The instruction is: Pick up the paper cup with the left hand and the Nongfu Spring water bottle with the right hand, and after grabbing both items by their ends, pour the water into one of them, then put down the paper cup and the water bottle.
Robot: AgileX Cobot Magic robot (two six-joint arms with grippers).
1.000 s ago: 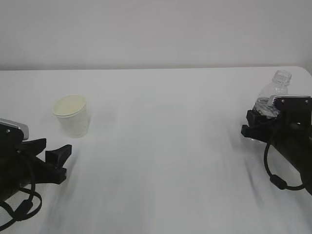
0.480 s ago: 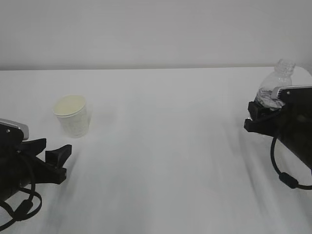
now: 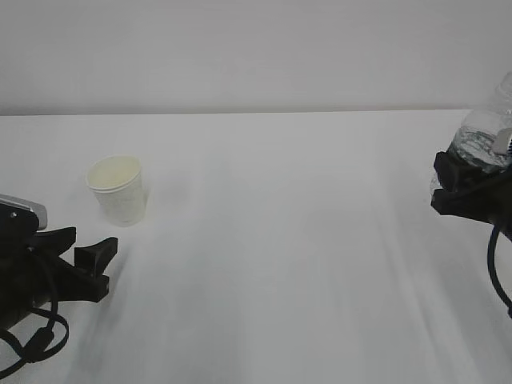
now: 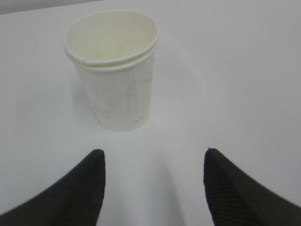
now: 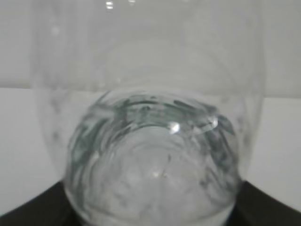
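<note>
— Cup position?
— Small white paper cup (image 3: 118, 189) stands upright far-left; the left black gripper (image 3: 90, 258), jaws spread and empty, sits just nearer.
— Bottle?
— Clear ribbed plastic bottle (image 3: 482, 136), right black gripper (image 3: 462, 190) clamping it, at the right edge; open white table (image 3: 288, 240) between.

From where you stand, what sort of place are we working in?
Probably a bare lab or test bench, not a kitchen: a plain white tabletop against a blank pale wall, holding only a small white paper cup and a clear ribbed plastic bottle.
</note>
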